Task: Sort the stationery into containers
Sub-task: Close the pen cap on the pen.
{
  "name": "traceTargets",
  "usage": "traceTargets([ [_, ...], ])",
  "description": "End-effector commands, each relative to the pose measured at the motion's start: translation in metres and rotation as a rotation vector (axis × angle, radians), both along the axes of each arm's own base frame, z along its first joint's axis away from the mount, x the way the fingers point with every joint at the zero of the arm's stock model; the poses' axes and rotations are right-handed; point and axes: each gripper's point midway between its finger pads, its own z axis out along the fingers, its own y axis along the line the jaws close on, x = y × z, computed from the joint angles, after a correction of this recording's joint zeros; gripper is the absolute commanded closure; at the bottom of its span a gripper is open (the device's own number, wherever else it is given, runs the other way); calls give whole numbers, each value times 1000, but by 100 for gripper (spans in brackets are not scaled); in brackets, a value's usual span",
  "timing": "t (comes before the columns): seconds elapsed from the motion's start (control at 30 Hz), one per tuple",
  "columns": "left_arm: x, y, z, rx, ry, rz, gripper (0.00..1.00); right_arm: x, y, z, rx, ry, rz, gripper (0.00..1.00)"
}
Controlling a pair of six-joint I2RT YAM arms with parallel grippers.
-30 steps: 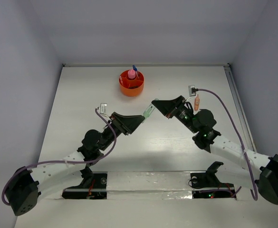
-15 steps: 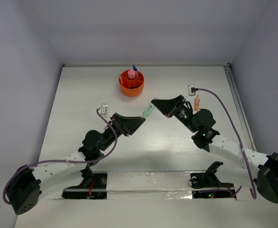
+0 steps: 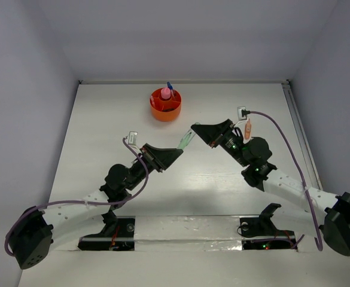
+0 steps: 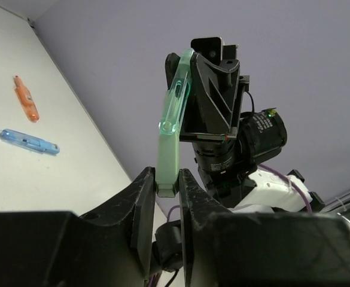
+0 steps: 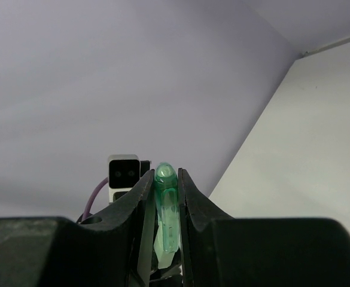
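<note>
Colour notes: white table (image 3: 103, 119), pale grey walls (image 3: 192, 36).
Green piece (image 4: 170, 128) translucent; left gripper (image 4: 166, 179) and right gripper (image 5: 164, 176) black; tub (image 3: 166, 106) at 12 o'clock orange, with pink piece (image 3: 164, 94) and blue tip (image 3: 169, 85) inside; loose orange piece (image 4: 26, 98) and blue piece (image 4: 29, 141); purple cables (image 3: 282, 134).

You'll find the green piece (image 4: 170, 128) translucent, glossy plastic; the orange tub (image 3: 164, 115) smooth plastic; the table (image 3: 103, 119) matt white.
</note>
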Motion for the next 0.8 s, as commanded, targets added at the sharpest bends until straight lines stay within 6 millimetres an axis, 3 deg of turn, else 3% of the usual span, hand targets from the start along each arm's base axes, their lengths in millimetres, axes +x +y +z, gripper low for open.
traceTargets([
  [0.0,-6,9,22,-68,-60,2,93,-4,-7,27,55,-73,-9,100],
  [0.07,-6,12,27,-71,-70,18,100,-5,-6,25,46,-69,-6,100],
  [0.17,-4,15,27,-48,-84,41,100,-6,-2,18,21,-52,19,100],
  [0.37,-8,18,45,-45,-173,55,100,-11,20,-8,-11,21,144,100],
  [0.57,-16,22,50,-61,-216,44,100,-8,18,-5,7,24,138,100],
  [0.77,-15,34,63,-91,-268,107,100,-12,26,-23,-1,70,195,100],
])
